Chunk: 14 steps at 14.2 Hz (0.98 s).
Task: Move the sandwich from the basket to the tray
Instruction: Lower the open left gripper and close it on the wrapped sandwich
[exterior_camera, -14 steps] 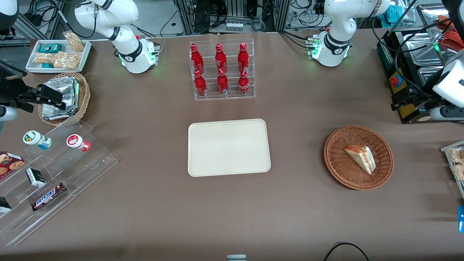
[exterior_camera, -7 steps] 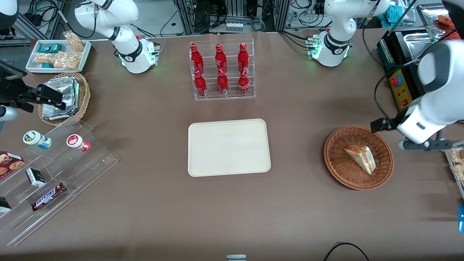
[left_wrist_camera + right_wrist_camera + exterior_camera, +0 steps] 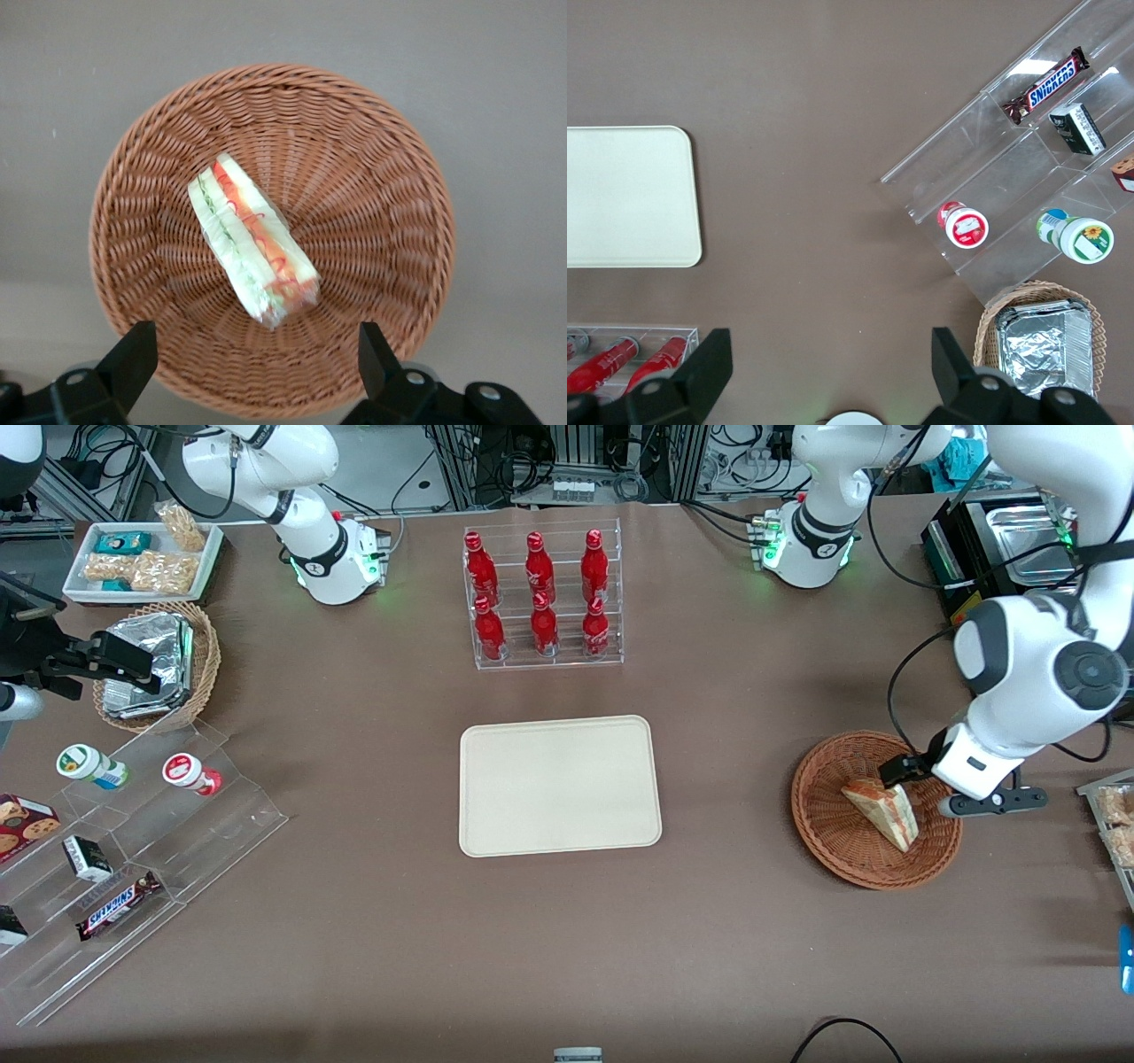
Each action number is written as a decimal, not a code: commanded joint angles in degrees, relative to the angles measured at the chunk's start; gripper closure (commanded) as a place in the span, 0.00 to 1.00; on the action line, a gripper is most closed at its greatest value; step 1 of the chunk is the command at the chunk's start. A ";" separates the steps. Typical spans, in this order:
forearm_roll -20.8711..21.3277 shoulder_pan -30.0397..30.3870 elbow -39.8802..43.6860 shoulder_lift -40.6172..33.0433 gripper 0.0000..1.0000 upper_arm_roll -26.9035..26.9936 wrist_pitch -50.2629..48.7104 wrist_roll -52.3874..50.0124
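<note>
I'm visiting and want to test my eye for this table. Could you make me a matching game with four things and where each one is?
Things:
1. triangular clear-wrapped sandwich
2. flat cream rectangular tray
3. red bottles
4. open two-finger tool

Places:
A. in a clear tiered rack
B. above the basket
C. bare on the table's middle
D. in the shallow reddish-brown wicker basket

Pairs: 1-D, 2-C, 3-A, 4-B
</note>
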 commanded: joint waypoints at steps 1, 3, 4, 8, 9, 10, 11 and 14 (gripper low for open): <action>0.00 0.17 -0.07 2.14 0.00 -0.17 2.06 -12.86; -0.09 0.17 0.38 3.73 0.00 -0.17 2.23 -24.81; -0.09 0.17 0.47 4.69 0.00 -0.26 3.63 -29.21; -0.09 0.08 0.47 8.39 0.04 -0.17 7.86 -35.85; -0.09 0.08 0.47 8.48 0.29 -0.17 7.77 -36.55; 0.00 0.08 0.38 8.65 0.60 -0.17 7.60 -37.42; 0.00 0.08 0.38 8.74 0.80 -0.17 7.42 -37.52; 0.62 0.08 1.16 7.96 0.93 -0.17 4.54 -36.82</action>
